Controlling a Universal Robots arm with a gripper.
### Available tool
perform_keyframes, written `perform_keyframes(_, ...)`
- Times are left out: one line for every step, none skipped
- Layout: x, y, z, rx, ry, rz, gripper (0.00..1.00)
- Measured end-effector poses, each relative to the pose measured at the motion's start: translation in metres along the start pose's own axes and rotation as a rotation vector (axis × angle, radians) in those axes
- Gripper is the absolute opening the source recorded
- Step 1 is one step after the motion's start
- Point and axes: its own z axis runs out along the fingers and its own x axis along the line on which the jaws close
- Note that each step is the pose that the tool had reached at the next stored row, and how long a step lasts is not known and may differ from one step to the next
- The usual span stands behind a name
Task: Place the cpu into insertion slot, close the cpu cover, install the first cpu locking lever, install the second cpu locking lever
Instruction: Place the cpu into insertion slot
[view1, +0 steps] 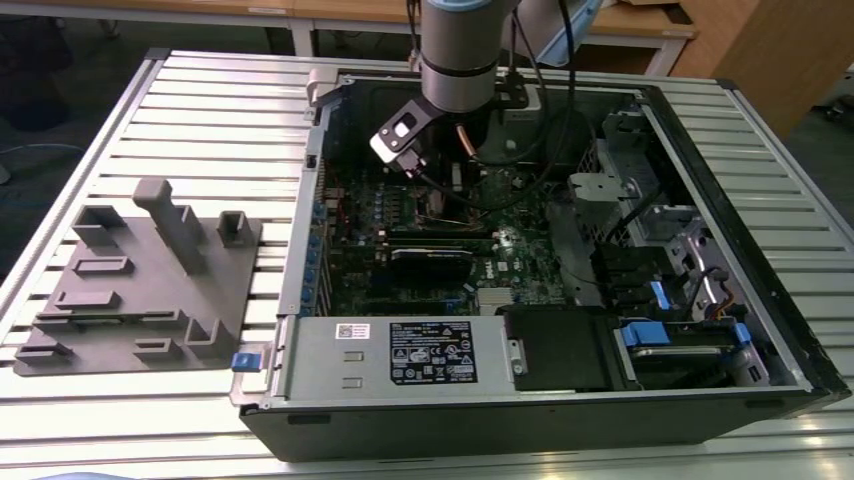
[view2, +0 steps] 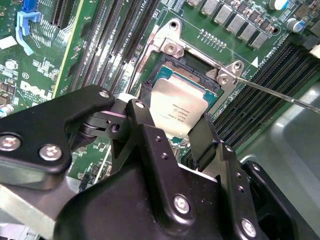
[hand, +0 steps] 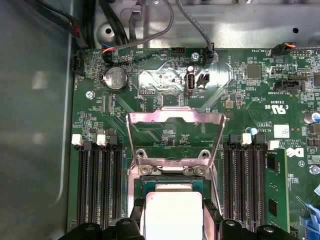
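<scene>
The cpu (view2: 177, 112), a small square chip with a dull silver top, sits between my gripper's (view2: 175, 116) two black fingers (view2: 206, 131), which press on its opposite edges. It is tilted at the insertion slot (view2: 197, 65), low over it; whether it rests inside I cannot tell. In the first wrist view the cpu (hand: 172, 215) lies just below the open cpu cover (hand: 175, 116), a silvery frame plate swung up and back from the slot. A thin locking lever (view2: 280, 95) sticks out to one side, unlatched.
The arm (view1: 458, 50) reaches down into an open computer case (view1: 534, 400) on a slatted table. Memory slots (hand: 97, 185) flank the socket on both sides. Cables (hand: 150, 30) run along the case wall. A grey fixture (view1: 147, 280) lies at the exterior view's left.
</scene>
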Motion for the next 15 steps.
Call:
perform_keyframes(0.0001, -0.0003, 0.0001, 0.0001, -0.0001, 0.0, 0.54)
perform_keyframes(0.0003, -0.0005, 0.0002, 0.0001, -0.0001, 0.0, 0.54)
perform_keyframes(0.0005, -0.0007, 0.0004, 0.0, 0.0001, 0.0, 0.54)
perform_keyframes(0.0007, -0.0009, 0.0006, 0.0001, 0.0, 0.0, 0.54)
perform_keyframes(0.0008, -0.001, 0.0013, 0.0, 0.0001, 0.0, 0.54)
perform_keyframes(0.0008, -0.001, 0.0021, 0.0, 0.0001, 0.0, 0.54)
perform_keyframes(0.0008, -0.0011, 0.003, 0.0001, 0.0, 0.0, 0.54)
perform_keyframes(0.0008, -0.0012, 0.004, 0.0, 0.0, 0.0, 0.54)
perform_keyframes(0.0009, -0.0013, 0.0046, 0.0, 0.0, 0.0, 0.54)
perform_keyframes(0.0009, -0.0013, 0.0048, 0.0001, -0.0001, 0.0, 0.54)
perform_keyframes(0.0009, -0.0013, 0.0049, 0.0002, -0.0002, 0.0, 0.54)
perform_keyframes(0.0009, -0.0013, 0.005, 0.0002, -0.0003, 0.0, 0.54)
perform_keyframes(0.0009, -0.0013, 0.0051, 0.0002, -0.0002, 0.0, 0.54)
perform_keyframes(0.001, -0.0013, 0.0051, 0.0001, -0.0001, 0.0, 0.54)
perform_keyframes(0.001, -0.0013, 0.0054, 0.0, 0.0001, 0.0, 0.54)
